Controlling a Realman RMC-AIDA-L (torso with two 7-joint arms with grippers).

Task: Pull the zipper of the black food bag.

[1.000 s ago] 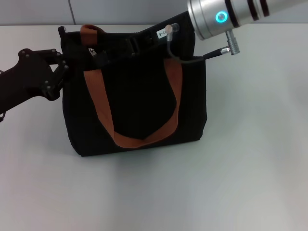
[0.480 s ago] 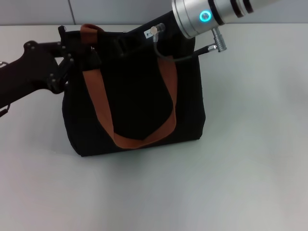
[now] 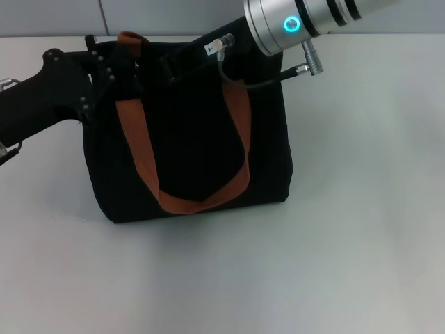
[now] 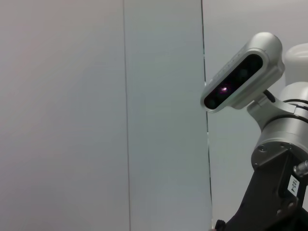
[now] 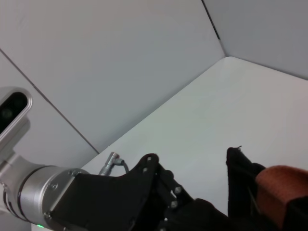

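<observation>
Head view shows the black food bag (image 3: pixel 188 146) standing upright on the white desk (image 3: pixel 361 209), orange-brown straps (image 3: pixel 139 153) draped down its front. It looks soft and light, likely to sag or slide unless one end is held. The left claw (image 3: pixel 115 66) sits at the bag's top left corner, the right claw (image 3: pixel 177 64) along the top edge; whether either is apart or clamped cannot be told. The zipper is hidden among black fabric and claws.

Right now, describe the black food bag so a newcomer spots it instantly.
On the white table stands the black food bag, a squarish fabric tote. The left gripper and right gripper meet at its top edge. Its orange-brown straps mark it out.
</observation>
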